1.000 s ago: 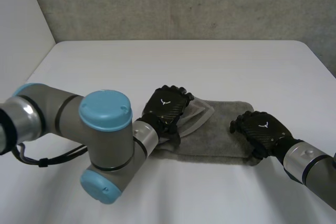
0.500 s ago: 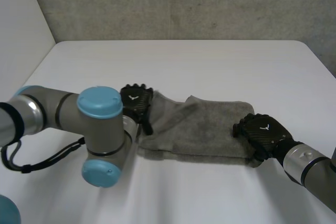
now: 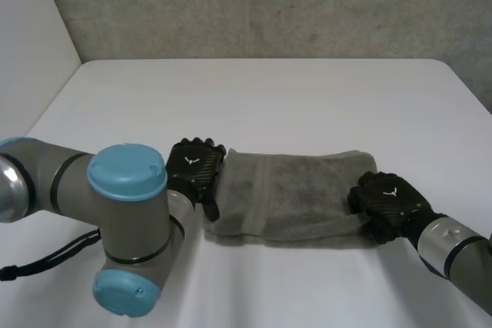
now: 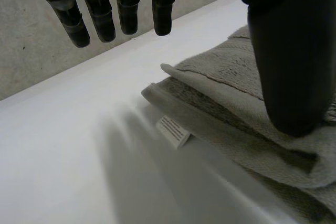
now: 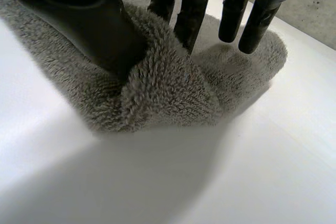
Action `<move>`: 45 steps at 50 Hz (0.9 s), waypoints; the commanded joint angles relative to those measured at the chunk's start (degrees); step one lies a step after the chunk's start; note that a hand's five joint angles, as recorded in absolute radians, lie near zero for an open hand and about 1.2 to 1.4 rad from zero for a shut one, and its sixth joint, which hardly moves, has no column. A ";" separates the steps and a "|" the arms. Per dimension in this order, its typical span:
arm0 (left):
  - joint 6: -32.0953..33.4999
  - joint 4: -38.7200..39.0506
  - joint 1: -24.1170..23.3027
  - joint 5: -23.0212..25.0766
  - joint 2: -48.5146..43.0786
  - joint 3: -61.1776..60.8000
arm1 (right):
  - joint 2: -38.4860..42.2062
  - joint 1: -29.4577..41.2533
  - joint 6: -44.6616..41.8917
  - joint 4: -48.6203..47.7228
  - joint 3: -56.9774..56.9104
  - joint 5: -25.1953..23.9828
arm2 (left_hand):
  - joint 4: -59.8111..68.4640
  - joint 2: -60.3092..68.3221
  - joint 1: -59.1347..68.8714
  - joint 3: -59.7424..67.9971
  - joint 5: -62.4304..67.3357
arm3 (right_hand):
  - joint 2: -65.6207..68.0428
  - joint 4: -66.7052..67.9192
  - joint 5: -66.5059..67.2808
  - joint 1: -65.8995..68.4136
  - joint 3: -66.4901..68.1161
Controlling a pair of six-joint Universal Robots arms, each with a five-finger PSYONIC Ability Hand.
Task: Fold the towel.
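The grey towel (image 3: 296, 193) lies as a folded strip across the table's near middle. My left hand (image 3: 196, 168) is at its left end, open. In the left wrist view its fingers (image 4: 105, 14) hang straight over bare table and its thumb (image 4: 289, 51) rests on the towel's (image 4: 220, 103) layered edge, where a white label (image 4: 172, 131) sticks out. My right hand (image 3: 388, 201) sits on the towel's right near corner. There the thumb (image 5: 89, 19) and fingers (image 5: 181, 9) squeeze a raised ridge of the towel (image 5: 168, 87) between them.
The white table (image 3: 269, 97) stretches wide behind the towel to a grey wall. My left arm's big elbow (image 3: 127, 174) stands close to the left of the towel. Bare table (image 5: 236, 171) lies beyond the towel's right end.
My left hand has drawn back leftward from the towel's left part to its left end, and the turned-up flap now lies flat. My right hand's fingers have curled in and pinched the right corner.
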 commanded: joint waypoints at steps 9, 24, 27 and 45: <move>-0.07 0.41 0.26 0.06 5.87 -6.28 | -4.11 -4.84 -0.86 1.53 1.82 -0.43 | -3.36 -3.78 -5.68 -2.95 -3.02 | -35.10 -4.37 -37.86 -35.12 -2.47; -0.15 0.58 0.26 -0.03 6.05 -6.90 | -4.02 -9.32 -1.30 1.44 3.93 -5.88 | -3.36 -3.78 -5.68 -2.95 -3.02 | 8.82 -4.37 6.06 8.81 -2.47; -0.15 0.50 0.35 -0.03 6.31 -7.07 | -4.02 -9.76 -2.00 1.80 3.32 -7.29 | -3.36 -3.78 -5.68 -2.95 -3.02 | 8.91 -4.37 6.15 8.89 -2.47; -1.82 0.41 9.21 0.41 19.23 -11.38 | -8.78 8.66 -3.32 13.22 -19.60 -7.65 | -3.36 -3.78 -5.68 -2.95 -3.02 | 8.91 -4.37 6.15 8.89 -2.47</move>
